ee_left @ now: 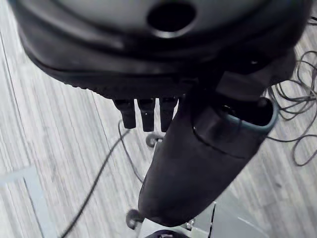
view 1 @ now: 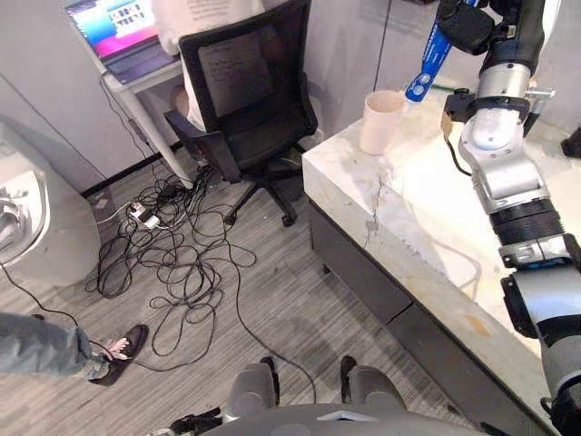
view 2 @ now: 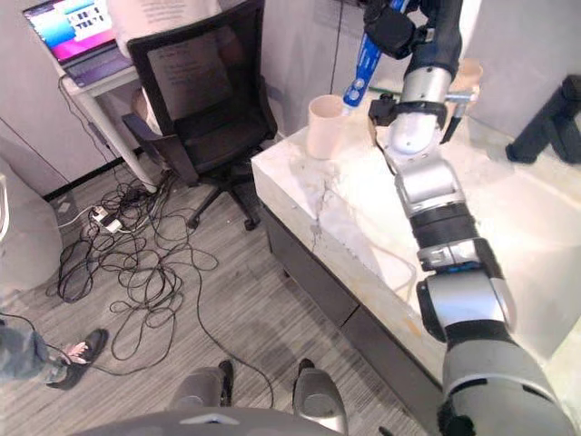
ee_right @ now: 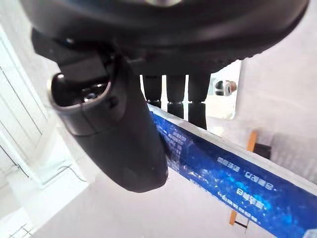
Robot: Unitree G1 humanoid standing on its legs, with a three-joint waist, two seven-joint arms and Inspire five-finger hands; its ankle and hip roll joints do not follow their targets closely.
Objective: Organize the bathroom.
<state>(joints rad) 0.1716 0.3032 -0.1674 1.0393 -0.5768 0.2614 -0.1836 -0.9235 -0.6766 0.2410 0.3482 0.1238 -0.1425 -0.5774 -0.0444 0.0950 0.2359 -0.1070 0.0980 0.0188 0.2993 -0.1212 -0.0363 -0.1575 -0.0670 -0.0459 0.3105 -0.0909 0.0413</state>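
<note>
Being held high over the far left corner of the marble counter (view 1: 427, 209): a blue toothpaste tube (view 1: 428, 56), long and flat, printed in white, cap end pointing down toward the pink cup (view 1: 380, 121). Hanging just above and beside the cup's rim, not touching it, probably so as to be dropped in cap first. Standing upright near the counter's left edge, that cup, mouth open, seemingly ready as the holder. Clamping the tube's upper part between thumb and curled fingers: the right hand (ee_right: 148, 99), gripping well away from the cap, likely to leave the lower end free for entry. Resting low by the floor: the left hand (ee_left: 198, 163), fingers open, holding nothing. Waiting to the left of the counter: an office chair (view 1: 245, 100) and a tangle of cables (view 1: 172, 245).
</note>
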